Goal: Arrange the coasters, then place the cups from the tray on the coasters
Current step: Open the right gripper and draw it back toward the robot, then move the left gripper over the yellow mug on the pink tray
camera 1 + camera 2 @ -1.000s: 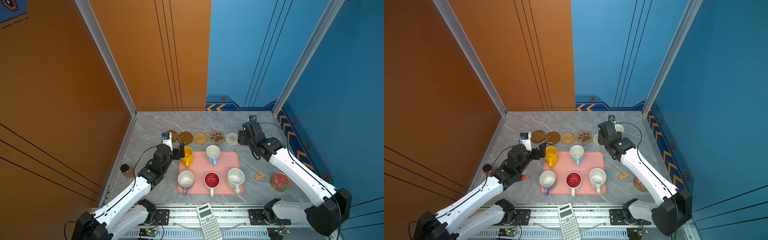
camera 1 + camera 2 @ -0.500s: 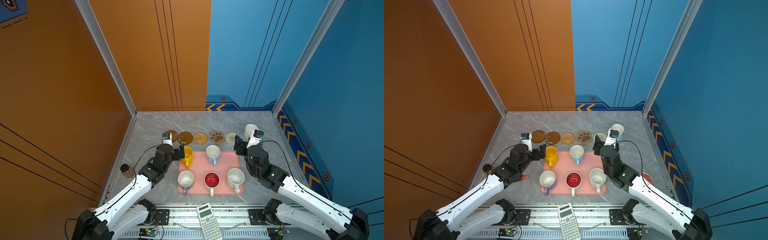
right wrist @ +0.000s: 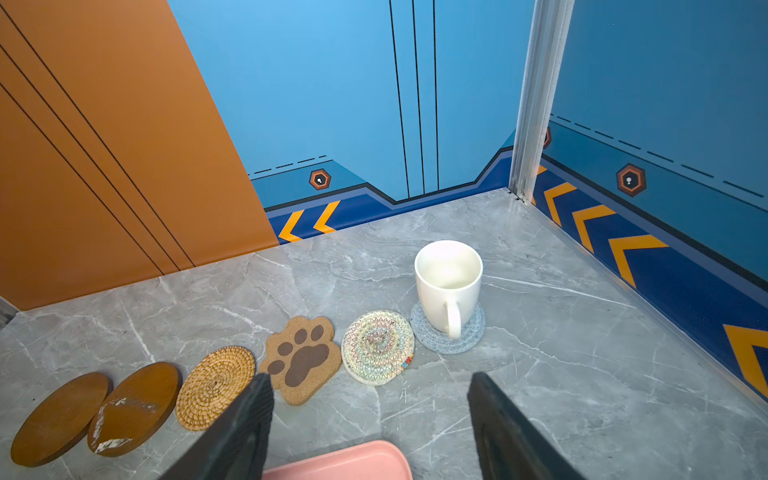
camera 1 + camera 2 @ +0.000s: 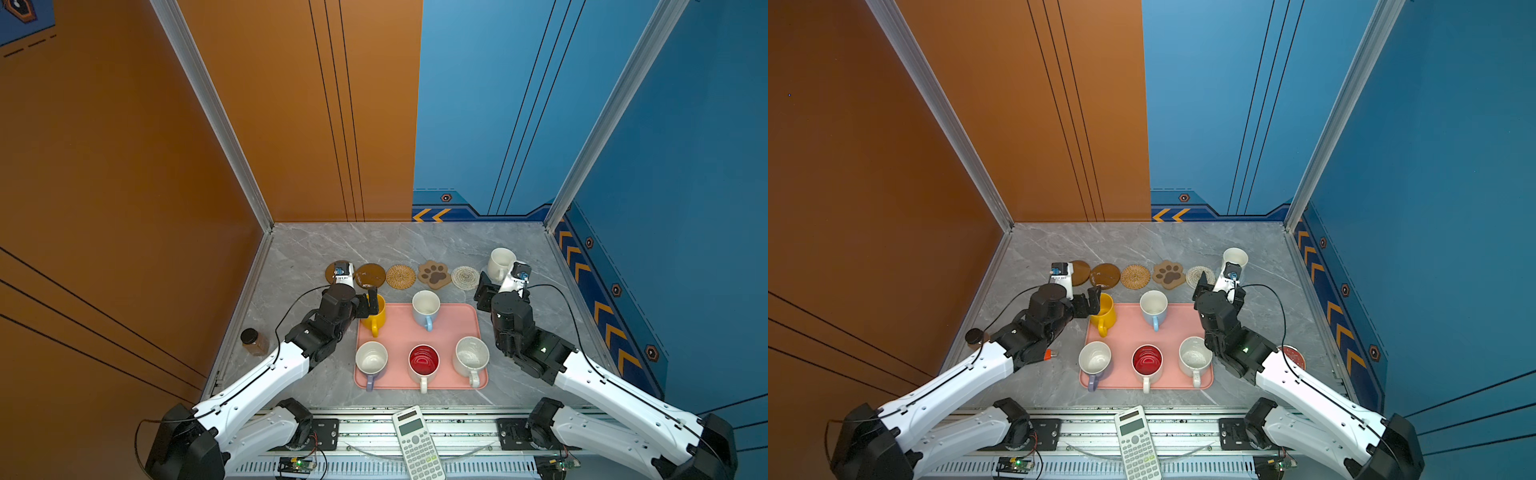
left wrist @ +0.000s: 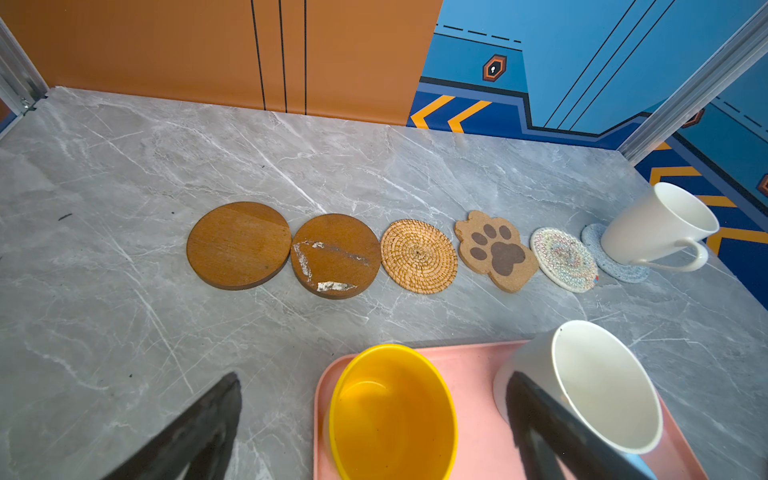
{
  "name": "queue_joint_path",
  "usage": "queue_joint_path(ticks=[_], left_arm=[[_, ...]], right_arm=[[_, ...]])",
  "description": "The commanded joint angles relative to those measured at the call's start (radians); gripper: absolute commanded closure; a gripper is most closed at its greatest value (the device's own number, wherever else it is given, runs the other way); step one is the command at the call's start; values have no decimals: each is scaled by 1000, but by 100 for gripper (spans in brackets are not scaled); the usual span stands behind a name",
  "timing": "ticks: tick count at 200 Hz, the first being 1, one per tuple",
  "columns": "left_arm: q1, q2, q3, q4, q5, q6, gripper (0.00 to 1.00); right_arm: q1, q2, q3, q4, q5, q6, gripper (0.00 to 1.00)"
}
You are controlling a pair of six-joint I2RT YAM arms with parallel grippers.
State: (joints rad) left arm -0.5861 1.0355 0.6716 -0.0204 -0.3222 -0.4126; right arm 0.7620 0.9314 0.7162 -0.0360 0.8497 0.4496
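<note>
The left gripper (image 5: 374,376) is wide open by the yellow cup (image 4: 376,318), at 10 o'clock on the pink tray (image 4: 453,328). The right gripper (image 3: 370,376) is open, holding nothing.

**Bright Light, Soft Shadows**

We see bright, even overhead light on the grey bench (image 4: 415,245), with short, soft shadows. In both top views the orange wall (image 4: 83,208) at nine o'clock is dimmer. The left gripper (image 5: 374,376) and right gripper (image 3: 370,375) look dark and soft-edged up close.

5 cups (image 4: 424,360) sit in the tray (image 4: 457,322); behind it, 6 coasters (image 5: 419,256).
</note>
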Motion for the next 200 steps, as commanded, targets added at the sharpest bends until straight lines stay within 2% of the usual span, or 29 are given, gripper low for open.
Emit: queue_joint_path(ticks=[1, 12, 26, 47, 62, 68, 78, 86, 98, 116, 124, 131, 146, 177, 200], left_arm=[[-17, 10, 40, -15, -23, 5, 0], [-19, 9, 41, -13, -26, 8, 0], [-20, 7, 41, -12, -29, 11, 0], [-23, 0, 37, -14, -35, 17, 0], [-24, -5, 36, -14, -38, 20, 0], [-25, -6, 36, -14, -41, 20, 0], [-24, -9, 35, -13, -40, 21, 0], [-24, -10, 34, -13, -40, 21, 0], [-24, -14, 34, -15, -40, 23, 0], [-24, -21, 33, -23, -44, 26, 0], [-24, -25, 31, -25, -47, 28, 0], [-24, -30, 30, -27, -49, 28, 0], [-24, -40, 24, -26, -55, 29, 0], [-24, -53, 17, -23, -58, 26, 0], [-24, -55, 15, -18, -60, 22, 0]], right_arm=[[12, 4, 38, -51, 83, 35, 30], [20, 7, 49, -59, 127, 59, 34], [35, 17, 67, -94, 237, 122, 38], [54, 48, 125, -241, 400, 261, 37], [63, 84, 181, -406, 496, 417, 33], [63, 94, 200, -463, 515, 476, 33], [63, 97, 201, -475, 521, 506, 33], [58, 86, 193, -473, 495, 531, 31], [24, 56, 179, -453, 396, 535, 33], [-77, -6, 148, -386, 148, 453, 51], [-121, -35, 130, -373, 72, 449, 64], [-149, -61, 110, -364, 32, 453, 69], [-179, -116, 63, -342, 0, 452, 66], [-180, -181, 44, -392, 62, 496, 64], [-180, -190, 35, -385, 63, 501, 63]])
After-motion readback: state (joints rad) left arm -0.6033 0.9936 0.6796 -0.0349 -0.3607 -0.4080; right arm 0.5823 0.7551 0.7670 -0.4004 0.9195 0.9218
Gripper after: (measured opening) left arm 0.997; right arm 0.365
